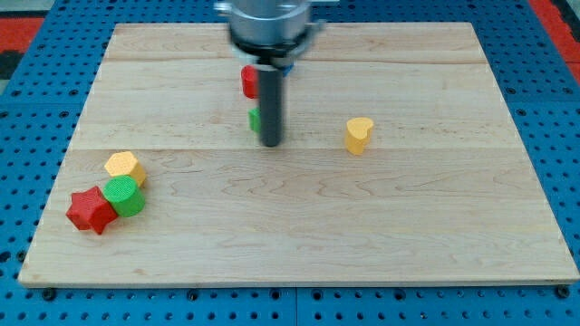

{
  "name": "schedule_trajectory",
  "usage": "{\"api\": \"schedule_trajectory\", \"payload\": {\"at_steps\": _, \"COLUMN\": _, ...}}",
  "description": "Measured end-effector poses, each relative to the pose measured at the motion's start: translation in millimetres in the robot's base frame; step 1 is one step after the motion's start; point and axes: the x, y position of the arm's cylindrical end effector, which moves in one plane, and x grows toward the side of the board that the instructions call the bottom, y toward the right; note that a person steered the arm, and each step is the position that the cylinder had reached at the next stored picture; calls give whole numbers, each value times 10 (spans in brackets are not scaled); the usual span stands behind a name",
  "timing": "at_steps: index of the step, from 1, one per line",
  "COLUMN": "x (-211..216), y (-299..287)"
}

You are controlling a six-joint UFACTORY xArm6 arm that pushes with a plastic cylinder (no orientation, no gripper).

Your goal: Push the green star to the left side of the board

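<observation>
A green block [255, 119], likely the green star, shows only as a sliver behind my rod in the upper middle of the wooden board [299, 235]. My tip [271, 143] rests on the board just right of and below that sliver, close to or touching it. A red block [248, 81] peeks out behind the rod just above the green one; its shape is hidden.
A yellow heart-like block [359, 134] stands right of my tip. At the lower left are a yellow hexagon [124, 167], a green cylinder [122, 196] and a red star [91, 210], bunched together. A blue pegboard [36, 109] surrounds the board.
</observation>
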Motion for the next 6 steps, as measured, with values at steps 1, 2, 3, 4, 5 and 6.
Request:
{"api": "schedule_trajectory", "payload": {"at_steps": 1, "x": 136, "y": 8}}
{"api": "schedule_trajectory", "payload": {"at_steps": 2, "x": 125, "y": 594}}
{"api": "schedule_trajectory", "payload": {"at_steps": 3, "x": -235, "y": 595}}
{"api": "schedule_trajectory", "payload": {"at_steps": 4, "x": -335, "y": -169}}
{"api": "schedule_trajectory", "payload": {"at_steps": 5, "x": -55, "y": -1021}}
{"api": "schedule_trajectory", "payload": {"at_steps": 6, "x": -407, "y": -985}}
